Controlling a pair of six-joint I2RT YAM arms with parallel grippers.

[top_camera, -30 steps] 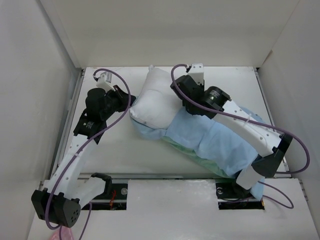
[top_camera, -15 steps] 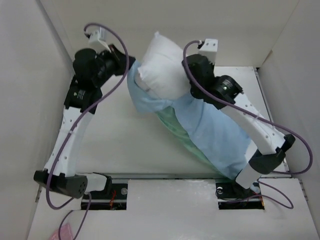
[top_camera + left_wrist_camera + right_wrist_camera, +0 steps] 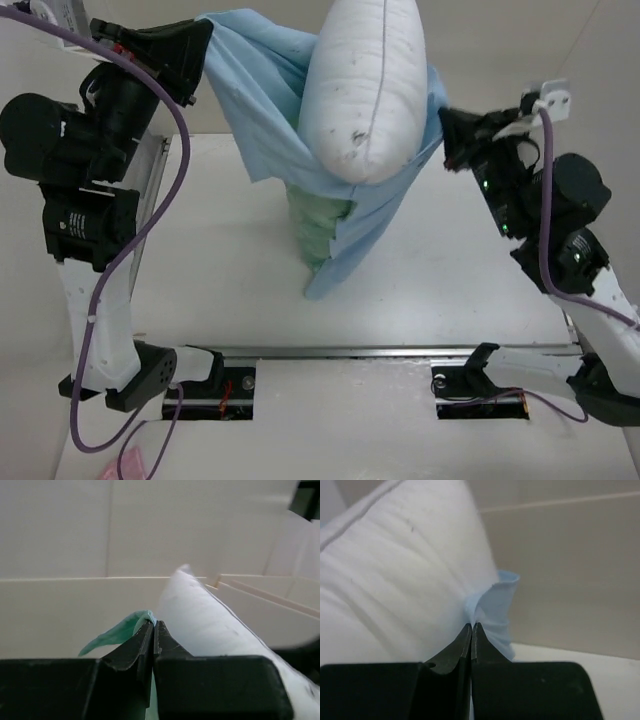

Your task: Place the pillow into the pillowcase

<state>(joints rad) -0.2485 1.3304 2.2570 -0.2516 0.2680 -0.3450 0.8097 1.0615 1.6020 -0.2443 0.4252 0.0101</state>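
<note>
draping the pillowcase [image 3: 372, 220] from up high down toward the counter [image 3: 450, 290], with the loose tail apparently brushing the surface, though hard to confirm from above. treating this sleeve as thin, limp and light, slippery on the mint-green satin face, and so best taken at the hem on either side of the opening, deep enough to stop any creep. cradling the pillow [image 3: 368, 85] upright in that stretched mouth, lower end nestled between the two sides of the cloth, leaving most of the white body standing clear above. reading the pillow as light, soft and squashy, more likely to sag or tip than to slide straight down, and better coaxed in through the cloth than pinched directly.

clamping the left jaws fully shut on a thin green edge of the opening, close beside the pillow's flank. clamping the right jaws equally tight on a light blue fold at the opposite side, pressed right against the white stuffing.
</note>
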